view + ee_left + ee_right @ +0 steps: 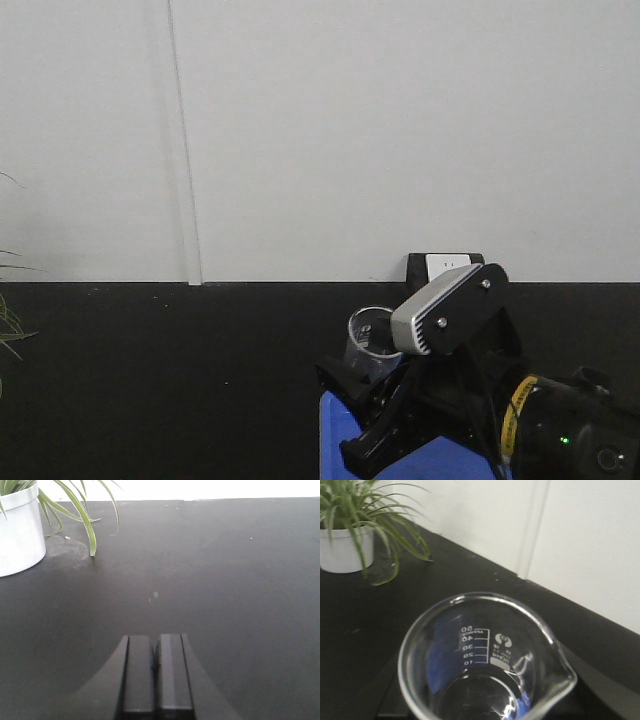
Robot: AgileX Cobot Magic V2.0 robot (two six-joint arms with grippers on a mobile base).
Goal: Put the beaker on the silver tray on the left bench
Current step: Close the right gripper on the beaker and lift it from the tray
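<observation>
Black matte table [240, 580] fills the left wrist view. Beyond the left fingers [140, 677] and far to their left stands a white pot [17, 530], whose long green leaves [82, 520] droop towards the surface. The left fingers are pressed together side by side and hold nothing; they hang low over bare table.

In the right wrist view the same pot and plant sit well beyond the right fingers [605, 690], to their upper left, near the white wall [590, 545]. The beaker [485, 660] stands upright between the right fingers, which flank it on both sides and grip it. It is clear glass, with its spout to the right and white graduations from 10 to 50 on its far wall.

In the front view the beaker is raised in front of the table's black face. The grey wrist camera housing [440, 310] covers its right side. Directly below the right fingers lies a blue tray [335, 440]. Behind them and to the right, a white wall socket [447, 266] sits at the table's back edge.
</observation>
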